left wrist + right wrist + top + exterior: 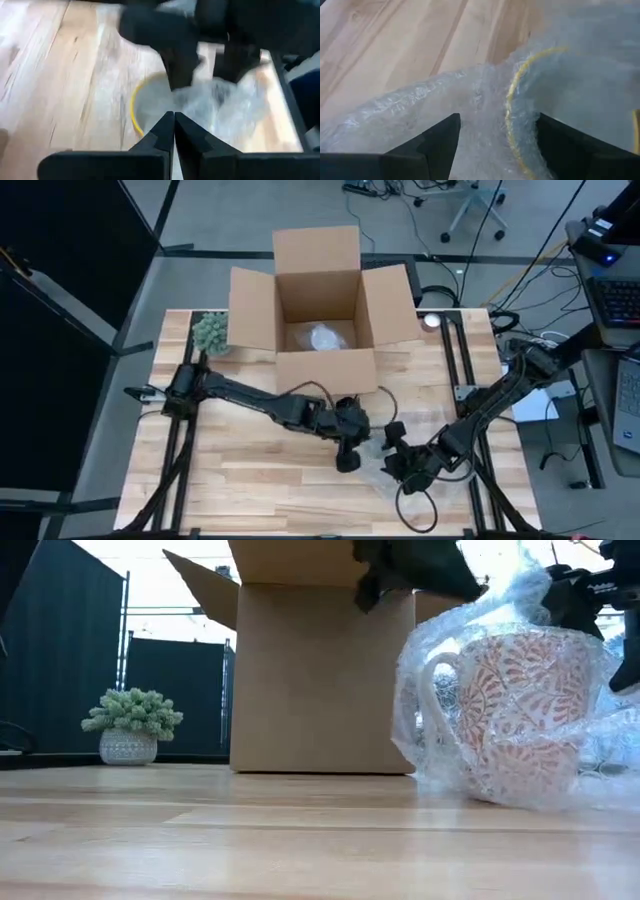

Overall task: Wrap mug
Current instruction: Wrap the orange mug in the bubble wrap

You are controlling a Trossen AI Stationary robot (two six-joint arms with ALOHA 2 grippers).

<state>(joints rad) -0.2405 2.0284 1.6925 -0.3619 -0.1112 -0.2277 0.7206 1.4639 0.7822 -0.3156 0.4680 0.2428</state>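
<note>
The left gripper (174,131) has its 2 fingers pressed together on bubble wrap (440,670) over the mug (520,710). The right gripper (497,137), fingers spread, straddles the wrap at the mug's yellow rim.

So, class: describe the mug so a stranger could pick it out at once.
Find the open cardboard box at the table's far edge. In front of it, between the two hands, sits the mug, loosely swathed in clear bubble wrap. Its red-and-white swirl pattern and yellow rim set it apart from the small potted plant.

No readable text, label, brand, number or sign shows in any of the views.
</note>
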